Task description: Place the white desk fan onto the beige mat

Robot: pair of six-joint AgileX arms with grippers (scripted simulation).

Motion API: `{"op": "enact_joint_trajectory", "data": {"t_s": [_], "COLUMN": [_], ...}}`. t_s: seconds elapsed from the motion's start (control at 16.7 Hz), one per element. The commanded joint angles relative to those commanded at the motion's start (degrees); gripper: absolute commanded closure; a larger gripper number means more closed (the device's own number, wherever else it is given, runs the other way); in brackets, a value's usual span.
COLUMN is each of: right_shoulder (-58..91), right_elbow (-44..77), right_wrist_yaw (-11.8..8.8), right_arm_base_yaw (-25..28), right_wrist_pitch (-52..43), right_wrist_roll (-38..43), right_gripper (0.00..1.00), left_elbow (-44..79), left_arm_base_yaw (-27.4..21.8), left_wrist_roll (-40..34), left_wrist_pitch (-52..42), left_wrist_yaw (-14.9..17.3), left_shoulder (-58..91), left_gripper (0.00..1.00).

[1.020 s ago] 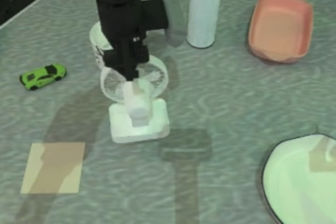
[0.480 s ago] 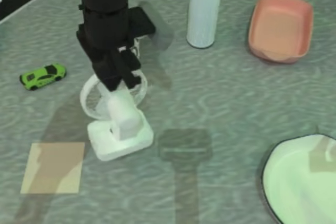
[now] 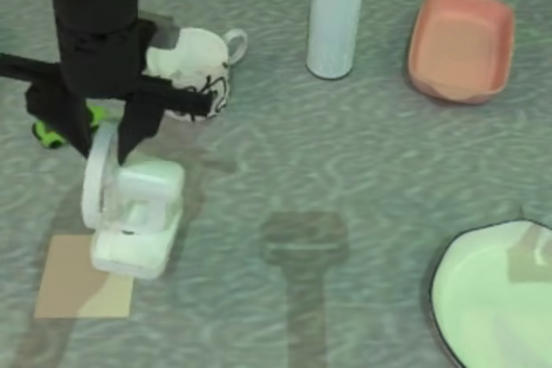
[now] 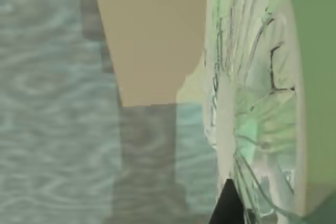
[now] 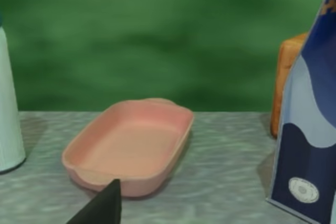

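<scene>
Currently, the beige mat (image 3: pixel 86 277) lies near the table's left front edge, with bare surface to its right. The left gripper (image 3: pixel 108 140) is clamped on the white desk fan (image 3: pixel 134 217), whose base overlaps the mat's right corner. Half a second ago, the fan was right of the mat.

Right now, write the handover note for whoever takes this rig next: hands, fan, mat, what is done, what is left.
Left hand: shut on the white desk fan, carrying it at the table's left side.
Right hand: its own fingertip barely shows in the right wrist view, parked near the pink dish; arm idle.
Fan: its base overlaps the beige mat at the mat's upper right corner, not centred.
Done: fan grasped and brought to the mat's edge.
Left: shift it further over the mat, set it down, release.
</scene>
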Motion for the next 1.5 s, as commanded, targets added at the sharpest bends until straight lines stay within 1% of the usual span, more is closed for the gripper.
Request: {"op": "enact_joint_trajectory", "data": {"t_s": [0.18,0.42,0.6,0.72,0.84,1.02,1.38,1.5], "right_shoulder": [0.0,0.0,0.0,0.0,0.0,0.0,0.0,0.0], "right_elbow": [0.0,0.0,0.0,0.0,0.0,0.0,0.0,0.0], "right_wrist_yaw": [0.0,0.0,0.0,0.0,0.0,0.0,0.0,0.0], "right_arm_base_yaw": [0.0,0.0,0.0,0.0,0.0,0.0,0.0,0.0], "right_wrist_pitch": [0.0,0.0,0.0,0.0,0.0,0.0,0.0,0.0], "right_wrist_roll": [0.0,0.0,0.0,0.0,0.0,0.0,0.0,0.0], "right_gripper": [0.0,0.0,0.0,0.0,0.0,0.0,0.0,0.0], "left_elbow": [-5.36,-12.85,-18.32,-21.49,-23.92,-25.77,-25.97,-27.66], "left_arm_base_yaw": [2.1,4.89,6.83,7.96,8.86,9.58,9.37,9.51], "left_wrist_roll": [-23.33,-52.49,-69.68,-78.29,-84.46,-89.13,-89.34,-89.16], "left_wrist_pitch": [1.52,4.81,7.74,9.63,11.21,12.5,12.68,14.54], "left_wrist_yaw": [0.02,1.12,2.45,3.4,4.28,5.11,5.11,5.09], "left_shoulder": [-5.15,-11.71,-15.98,-18.32,-20.04,-21.26,-21.12,-21.0], "left_gripper": [1.0,1.0,1.0,1.0,1.0,1.0,1.0,1.0]}}
